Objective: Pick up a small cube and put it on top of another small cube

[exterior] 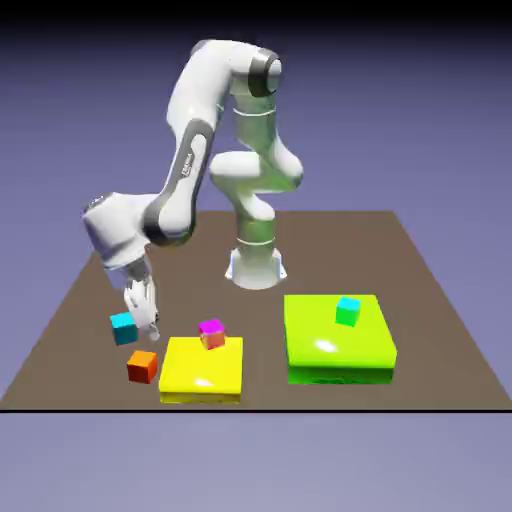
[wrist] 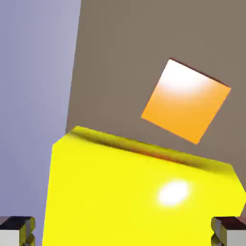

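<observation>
Nearest us, the yellow block (wrist: 139,192) is filling the hand view, with the orange cube (wrist: 185,101) lying on the table (wrist: 120,48) just beyond it. Our gripper (wrist: 123,230) is showing its fingertips (wrist: 17,229) spread wide, holding nothing. Only the exterior view is giving us the cyan cube (exterior: 123,327) beside the gripper (exterior: 143,315), the magenta cube (exterior: 211,333) sitting on the yellow block (exterior: 202,370), and the cyan cube (exterior: 347,311) resting on the lime block (exterior: 338,340).

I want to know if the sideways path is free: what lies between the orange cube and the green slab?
In the exterior view, the yellow slab sits between the orange cube and the green slab, with a magenta-topped cube on it.
</observation>
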Controlling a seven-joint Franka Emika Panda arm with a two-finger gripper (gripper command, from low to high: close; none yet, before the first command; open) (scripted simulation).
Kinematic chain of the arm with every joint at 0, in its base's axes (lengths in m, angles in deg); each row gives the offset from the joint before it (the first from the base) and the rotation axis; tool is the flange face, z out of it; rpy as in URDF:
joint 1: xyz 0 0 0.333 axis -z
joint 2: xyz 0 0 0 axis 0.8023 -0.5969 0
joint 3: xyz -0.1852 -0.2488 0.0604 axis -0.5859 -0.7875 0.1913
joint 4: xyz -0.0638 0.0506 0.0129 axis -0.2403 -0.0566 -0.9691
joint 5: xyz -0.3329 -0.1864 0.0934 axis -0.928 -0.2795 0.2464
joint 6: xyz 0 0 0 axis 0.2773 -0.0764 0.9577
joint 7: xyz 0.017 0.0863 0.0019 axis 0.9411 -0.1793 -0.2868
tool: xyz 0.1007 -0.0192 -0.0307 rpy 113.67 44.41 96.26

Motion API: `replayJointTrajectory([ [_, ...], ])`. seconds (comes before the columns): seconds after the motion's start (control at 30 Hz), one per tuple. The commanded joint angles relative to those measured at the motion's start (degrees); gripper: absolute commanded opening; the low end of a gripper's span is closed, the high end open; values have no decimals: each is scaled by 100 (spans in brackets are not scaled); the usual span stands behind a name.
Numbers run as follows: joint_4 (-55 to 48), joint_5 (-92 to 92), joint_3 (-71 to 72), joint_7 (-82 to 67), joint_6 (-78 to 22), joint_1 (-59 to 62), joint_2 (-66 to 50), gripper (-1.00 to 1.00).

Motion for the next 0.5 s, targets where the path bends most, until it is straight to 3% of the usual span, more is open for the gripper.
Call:
replayJointTrajectory([
  [0.0, -133, 166, -110, 101, -179, 26, -208, 0],
  [0.13, -663, 828, -551, 506, -895, 131, -1037, 0],
  [0.33, -729, 1560, -75, 90, -412, 222, -1771, 0],
  [0.37, -729, 1561, -75, 90, -412, 222, -1772, -100],
  [0.47, -698, 1144, -357, 337, -702, 170, -1357, -100],
])
